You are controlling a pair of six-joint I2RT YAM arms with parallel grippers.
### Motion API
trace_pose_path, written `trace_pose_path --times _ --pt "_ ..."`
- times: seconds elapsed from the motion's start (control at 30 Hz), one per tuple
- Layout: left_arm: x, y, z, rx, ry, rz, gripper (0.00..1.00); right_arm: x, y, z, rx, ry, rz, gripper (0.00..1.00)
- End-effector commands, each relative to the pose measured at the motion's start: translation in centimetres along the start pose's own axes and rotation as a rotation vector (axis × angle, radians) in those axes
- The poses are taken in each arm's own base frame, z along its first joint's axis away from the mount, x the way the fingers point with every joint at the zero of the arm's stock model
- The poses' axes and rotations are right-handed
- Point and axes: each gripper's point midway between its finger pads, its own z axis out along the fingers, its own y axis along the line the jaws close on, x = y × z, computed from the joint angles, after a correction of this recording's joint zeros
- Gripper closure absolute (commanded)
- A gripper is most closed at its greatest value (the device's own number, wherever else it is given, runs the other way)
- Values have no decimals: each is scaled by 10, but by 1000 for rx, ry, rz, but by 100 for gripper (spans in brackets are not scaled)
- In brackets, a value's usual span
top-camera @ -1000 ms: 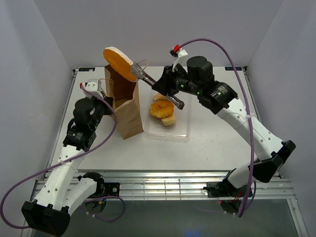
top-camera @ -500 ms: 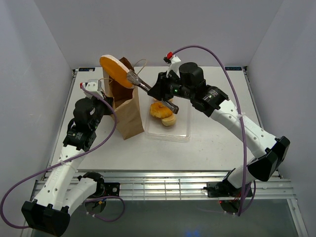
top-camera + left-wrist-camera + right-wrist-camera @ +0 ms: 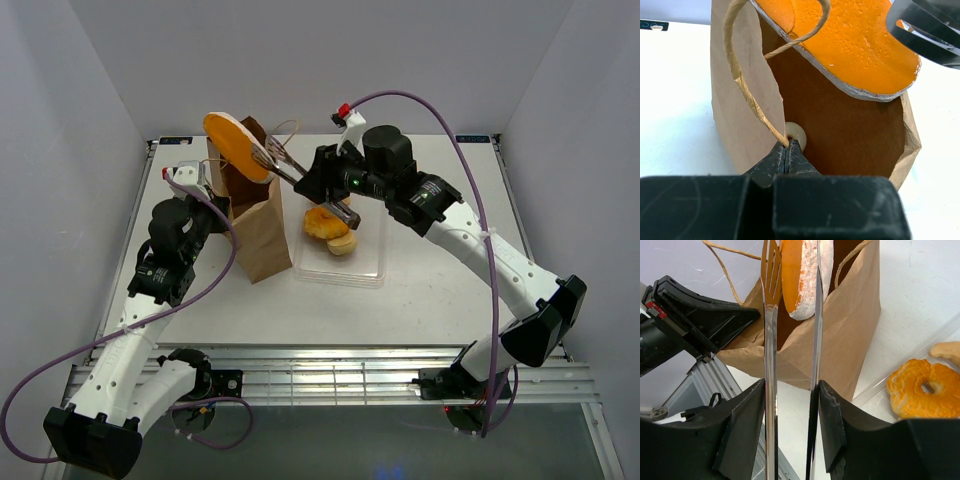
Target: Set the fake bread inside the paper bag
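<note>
My right gripper (image 3: pixel 318 182) is opening on the thin metal tongs (image 3: pixel 285 165). The tongs have opened around a flat orange bread with a pale rim (image 3: pixel 238 145), tilted over the open mouth of the brown paper bag (image 3: pixel 258 225). In the right wrist view the bread (image 3: pixel 802 275) sits between the tong blades (image 3: pixel 771 365), its lower end inside the bag (image 3: pixel 850 335). My left gripper (image 3: pixel 788 150) is shut on the bag's near rim at the string handle (image 3: pixel 740 75), with the bread (image 3: pixel 855 45) above. An orange ring doughnut (image 3: pixel 327 222) and a pale roll (image 3: pixel 343 243) lie in the clear tray.
The clear plastic tray (image 3: pixel 350 268) lies just right of the bag, under the right arm. Grey walls close in the white table on three sides. My left arm (image 3: pixel 695 315) stands close to the left of the bag in the right wrist view.
My right arm has moved left and a little down, keeping the tongs and the orange bread over the bag's mouth. My left gripper has kept still on the rim.
</note>
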Motion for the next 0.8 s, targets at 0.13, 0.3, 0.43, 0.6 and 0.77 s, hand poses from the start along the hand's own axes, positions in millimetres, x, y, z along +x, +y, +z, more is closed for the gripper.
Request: trace_pose_path --times 0.13,0.3,0.43,0.6,0.77 --pt "-1 -2 -2 8 -4 10 100 -32 22 -2 -74 -89 -18 49" --pt "-1 -2 -2 9 -4 10 100 -30 40 -1 -161 -76 -6 50" --pt "-1 -2 -2 9 -3 10 100 -20 41 7 -167 -46 -9 52" --pt "-1 -2 -2 10 -6 10 100 -16 37 9 -147 -41 -9 53" --pt "0 -1 -1 1 -1 10 100 -29 40 0 -140 -66 -33 54"
